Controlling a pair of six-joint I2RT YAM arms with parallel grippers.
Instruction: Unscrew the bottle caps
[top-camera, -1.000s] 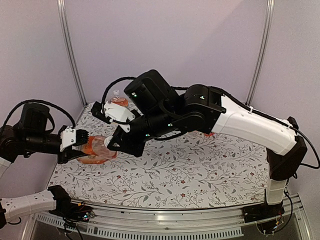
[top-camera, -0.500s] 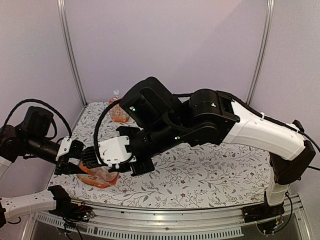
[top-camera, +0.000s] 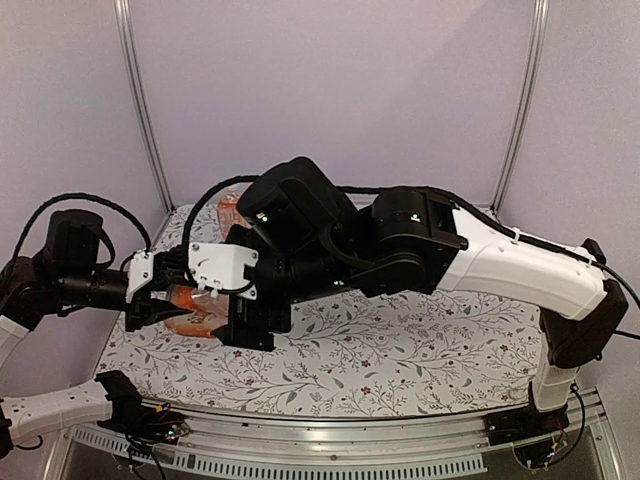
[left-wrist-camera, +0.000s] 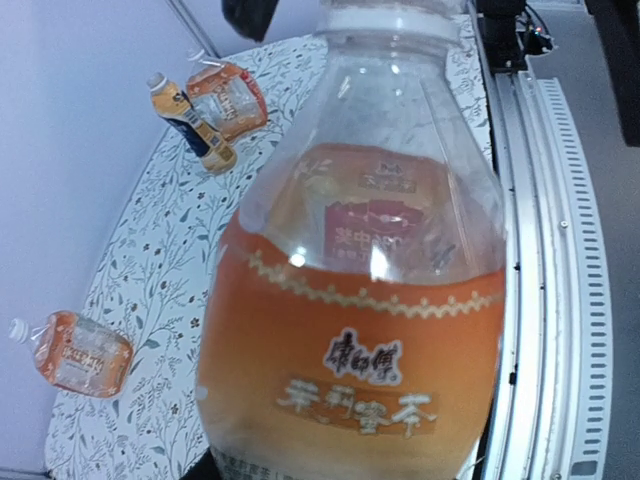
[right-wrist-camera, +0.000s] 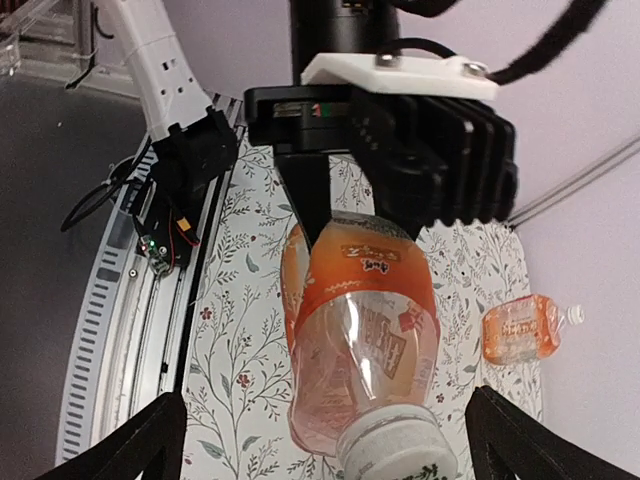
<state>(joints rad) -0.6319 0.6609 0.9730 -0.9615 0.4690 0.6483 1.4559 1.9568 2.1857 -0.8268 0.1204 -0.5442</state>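
My left gripper (top-camera: 160, 300) is shut on the base of a red-labelled orange-drink bottle (top-camera: 195, 308) and holds it tilted above the table's left side. This bottle (left-wrist-camera: 360, 300) fills the left wrist view, and its white cap (left-wrist-camera: 385, 18) sits at the top edge. In the right wrist view the cap (right-wrist-camera: 395, 445) points at the camera, still on the neck. My right gripper (right-wrist-camera: 328, 425) stands open, its black fingers (right-wrist-camera: 150, 440) wide on either side of the cap without touching it. The left gripper (right-wrist-camera: 365, 225) clamps the far end.
A dark-labelled bottle (left-wrist-camera: 190, 120) and a red-labelled one (left-wrist-camera: 230, 95) stand together on the floral table (top-camera: 420, 340). Another capped bottle (left-wrist-camera: 75, 352) stands on its own. The metal rail (left-wrist-camera: 545, 250) runs along the near edge. One bottle (top-camera: 230, 210) stands at the back left.
My right gripper has gone from shut to wide open at the cap. Both arms and the bottle are in about the same place as before.
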